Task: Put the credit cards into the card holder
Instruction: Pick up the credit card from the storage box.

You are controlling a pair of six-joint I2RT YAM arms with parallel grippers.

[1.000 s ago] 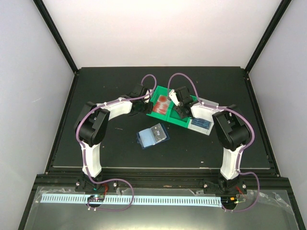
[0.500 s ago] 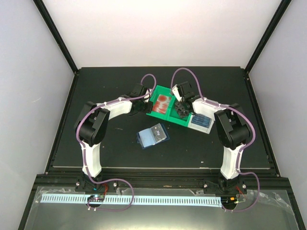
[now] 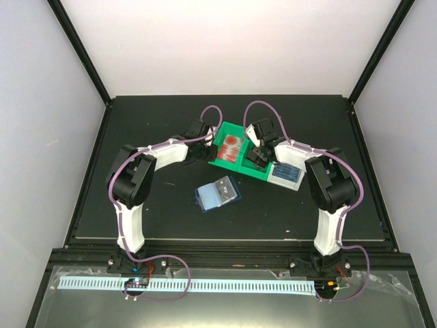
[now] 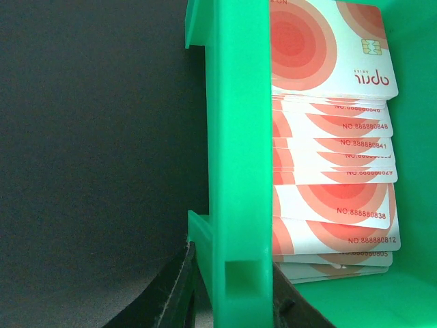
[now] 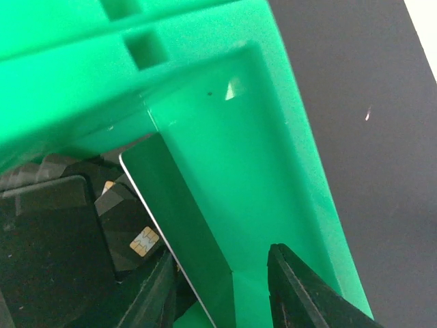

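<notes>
The dark blue card holder (image 3: 218,193) lies open on the mat, pale sleeves up, apart from both arms. Red-and-white credit cards (image 4: 328,157) are stacked in the green tray (image 3: 240,169). My left gripper (image 4: 232,297) is shut on the tray's left wall (image 4: 235,171), one finger on each side. My right gripper (image 5: 225,294) reaches down into the compartment of dark credit cards (image 5: 133,236). One card (image 5: 181,212) stands tilted up on edge between its fingers. The left finger (image 5: 153,294) is against that card; the right finger (image 5: 300,294) stands apart from it, so the jaws are open.
Blue cards (image 3: 287,175) lie in the tray's white right section. The black mat (image 3: 157,205) is bounded by a raised frame, with white walls on three sides. Purple cables arch over both wrists above the tray.
The right gripper has shifted slightly over the dark-card compartment, and its jaws have narrowed. The left arm and card holder have not moved.
</notes>
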